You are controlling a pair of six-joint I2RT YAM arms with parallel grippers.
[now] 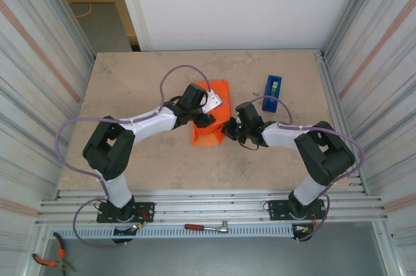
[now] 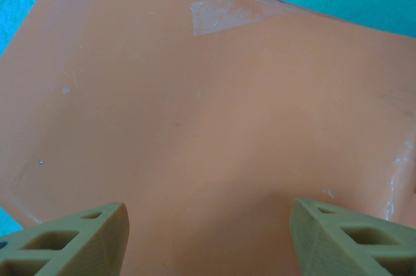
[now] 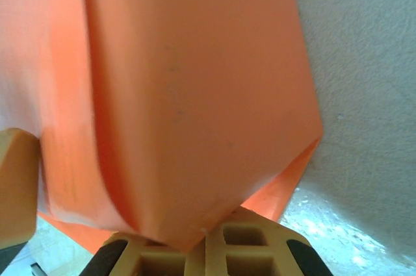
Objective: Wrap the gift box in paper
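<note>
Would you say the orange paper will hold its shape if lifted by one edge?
Probably not: the paper looks thin and bends in soft curved folds. It is likely light, since the right gripper pinches just its tip. The surface looks smooth, so perhaps slippery.

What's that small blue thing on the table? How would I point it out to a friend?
Start at the tan table and look at its right half, beyond the right end effector. Right of the orange paper, standing apart and touching nothing, is the blue tape dispenser: the only blue thing there, with a green patch on top.
</note>
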